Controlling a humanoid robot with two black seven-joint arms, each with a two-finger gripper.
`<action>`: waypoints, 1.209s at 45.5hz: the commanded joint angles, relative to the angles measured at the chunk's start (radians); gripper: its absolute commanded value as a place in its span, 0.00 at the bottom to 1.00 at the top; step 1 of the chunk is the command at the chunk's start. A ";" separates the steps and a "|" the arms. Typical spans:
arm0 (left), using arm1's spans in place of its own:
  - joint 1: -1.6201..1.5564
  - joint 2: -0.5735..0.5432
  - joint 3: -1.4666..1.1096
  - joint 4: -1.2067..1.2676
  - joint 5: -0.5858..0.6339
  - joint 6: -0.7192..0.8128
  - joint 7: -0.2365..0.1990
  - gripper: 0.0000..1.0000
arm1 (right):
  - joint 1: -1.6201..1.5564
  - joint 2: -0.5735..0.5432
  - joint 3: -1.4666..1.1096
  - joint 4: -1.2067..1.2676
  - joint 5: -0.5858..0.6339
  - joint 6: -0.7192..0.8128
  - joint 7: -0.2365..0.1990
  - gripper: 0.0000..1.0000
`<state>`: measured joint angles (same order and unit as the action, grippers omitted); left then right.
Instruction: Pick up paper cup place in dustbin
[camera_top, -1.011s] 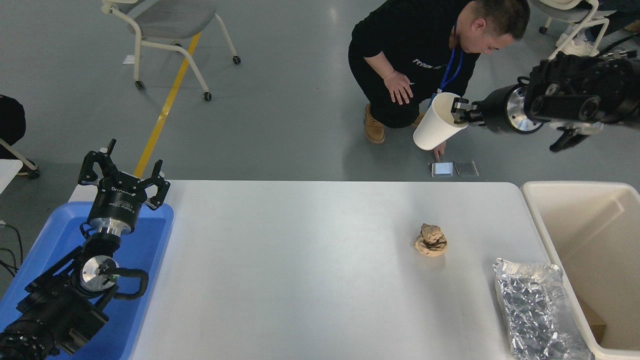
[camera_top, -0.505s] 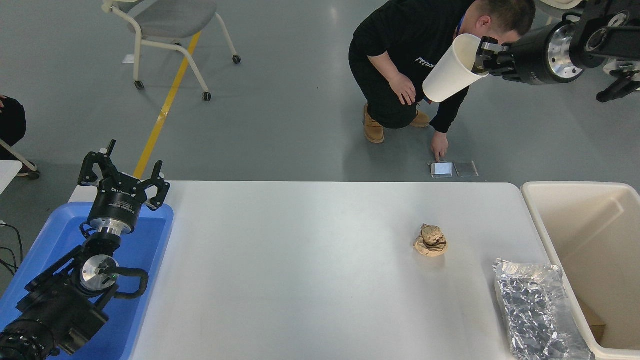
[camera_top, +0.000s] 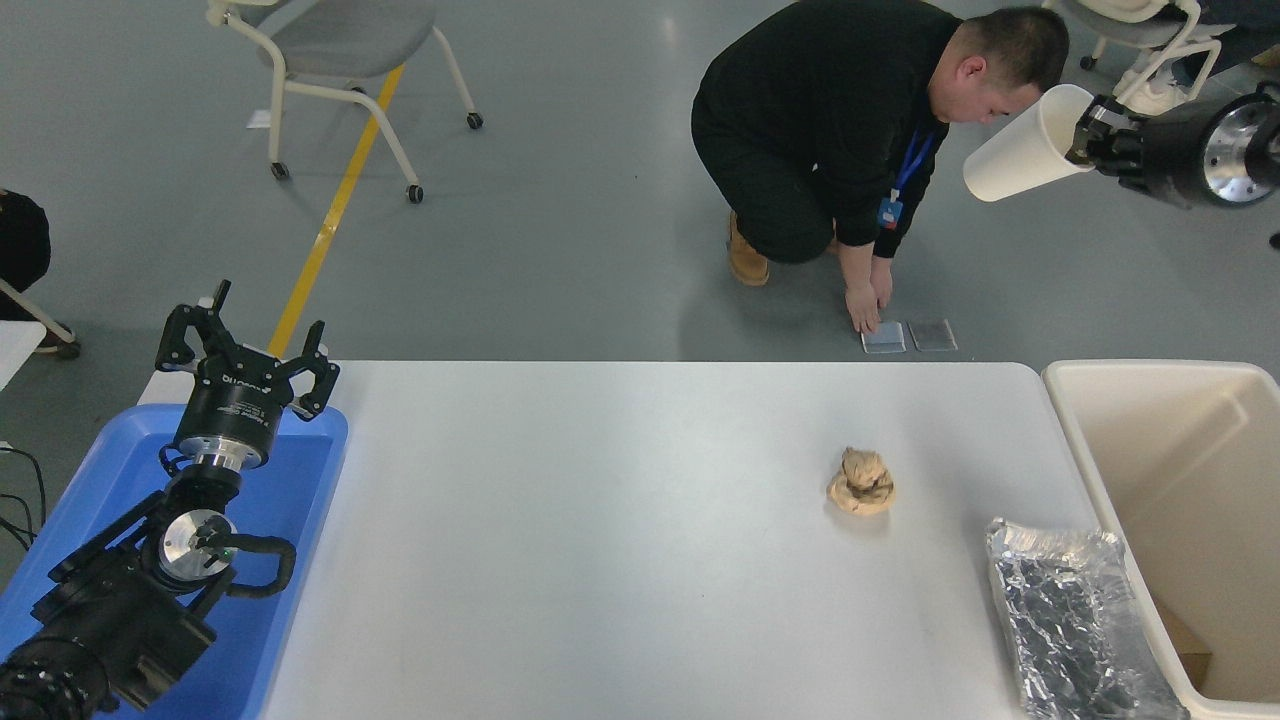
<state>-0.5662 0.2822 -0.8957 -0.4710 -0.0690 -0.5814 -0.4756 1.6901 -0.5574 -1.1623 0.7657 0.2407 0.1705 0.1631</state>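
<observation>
Clamping the tilted paper cup (camera_top: 1025, 147) by its rim, seemingly, the right gripper (camera_top: 1087, 138) hangs above the dustbin (camera_top: 1085, 455).

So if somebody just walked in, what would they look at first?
Probably the paper cup, held high in the air at the top right by the right pincer, tipped sideways. Below it the big dustbin waits at the table's right end. A person crouches on the floor beyond the table, and a crumpled brown paper wad sits on the white top.
</observation>
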 joint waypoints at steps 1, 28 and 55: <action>0.000 0.000 0.000 0.000 0.000 0.000 0.000 0.99 | -0.256 -0.029 0.003 -0.129 0.212 -0.118 -0.004 0.00; -0.001 0.000 0.000 0.000 0.000 0.000 0.000 0.99 | -0.702 -0.018 0.211 -0.192 0.402 -0.393 -0.007 0.00; -0.001 0.000 0.000 0.000 0.000 0.000 0.000 0.99 | -0.915 0.025 0.435 -0.296 0.393 -0.402 -0.005 0.84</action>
<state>-0.5672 0.2823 -0.8959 -0.4710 -0.0689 -0.5814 -0.4755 0.8320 -0.5460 -0.8260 0.4925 0.6380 -0.2231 0.1564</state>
